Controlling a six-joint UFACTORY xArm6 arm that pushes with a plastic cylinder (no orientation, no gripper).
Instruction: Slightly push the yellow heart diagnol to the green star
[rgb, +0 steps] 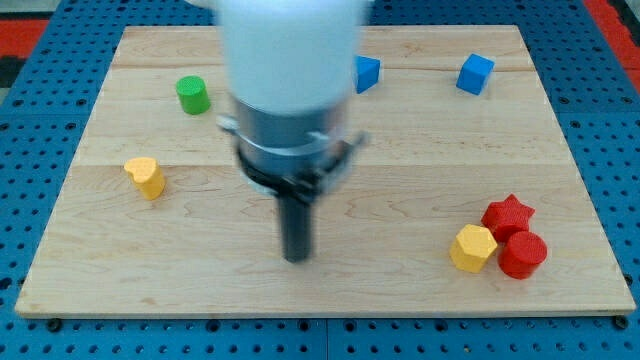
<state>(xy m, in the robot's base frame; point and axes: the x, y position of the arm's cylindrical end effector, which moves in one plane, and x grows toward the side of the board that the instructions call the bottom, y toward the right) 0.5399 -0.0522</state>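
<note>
The yellow heart (145, 177) lies near the board's left edge. A green block (192, 94), which looks like a cylinder, sits above it toward the view's top left. No green star shows; the arm's wide body hides the top middle of the board. My tip (296, 258) moves low over the board at the lower middle, well to the right of and below the yellow heart, touching no block.
A blue block (367, 73) peeks out beside the arm and a blue cube (475, 74) sits at the top right. A red star (508, 213), red cylinder (522, 254) and yellow hexagon (472, 248) cluster at the lower right. The wooden board (100, 280) lies on a blue pegboard.
</note>
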